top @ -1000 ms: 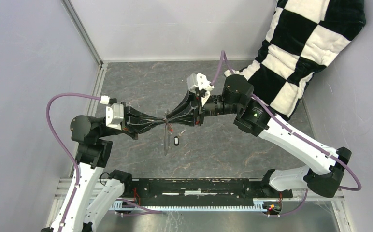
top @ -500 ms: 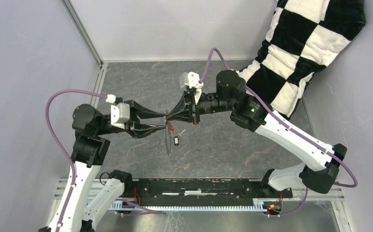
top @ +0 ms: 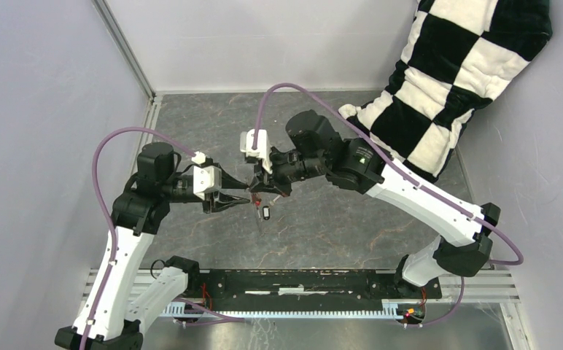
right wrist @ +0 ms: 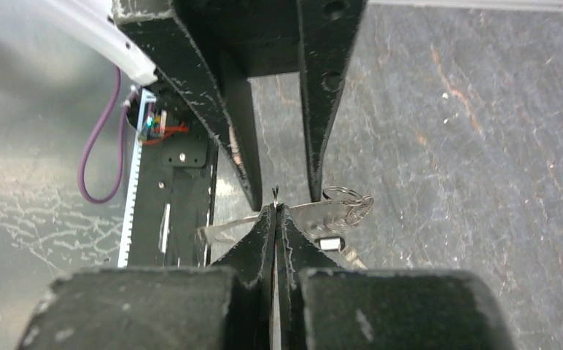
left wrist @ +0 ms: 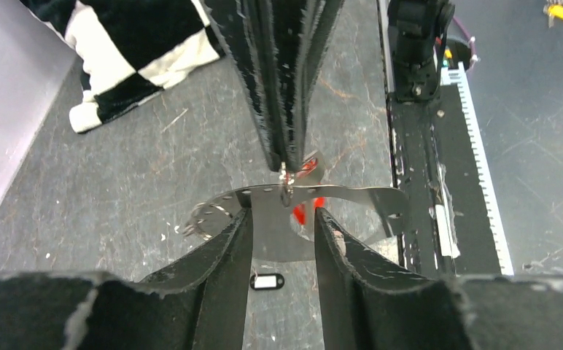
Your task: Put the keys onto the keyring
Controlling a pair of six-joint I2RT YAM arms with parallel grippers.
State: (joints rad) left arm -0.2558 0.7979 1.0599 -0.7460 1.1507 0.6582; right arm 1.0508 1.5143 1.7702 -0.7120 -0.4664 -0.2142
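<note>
The keyring [left wrist: 359, 195] is a thin grey metal hoop held above the table, with small split rings [left wrist: 202, 217] at one end. My right gripper [left wrist: 286, 169] comes down from above and is shut on its upper edge. In the right wrist view the right gripper [right wrist: 275, 211] pinches the thin metal, and the keyring [right wrist: 315, 214] stretches out to both sides. A red key [left wrist: 300, 213] hangs just under the grip. The black key [left wrist: 267, 281] with a pale spot lies on the table below. My left gripper [left wrist: 282, 222] is open, its fingers straddling the hoop.
A black-and-white checkered cloth [top: 453, 80] lies at the back right corner. Grey walls close in the left and back sides. The black mounting rail [top: 308, 281] runs along the near edge. From above, the two grippers meet near the keyring [top: 259, 206] at mid table.
My left gripper has opened and let go of the keyring. My right gripper has shut on it and moved lower, with its wrist turned. The left arm has come down.
</note>
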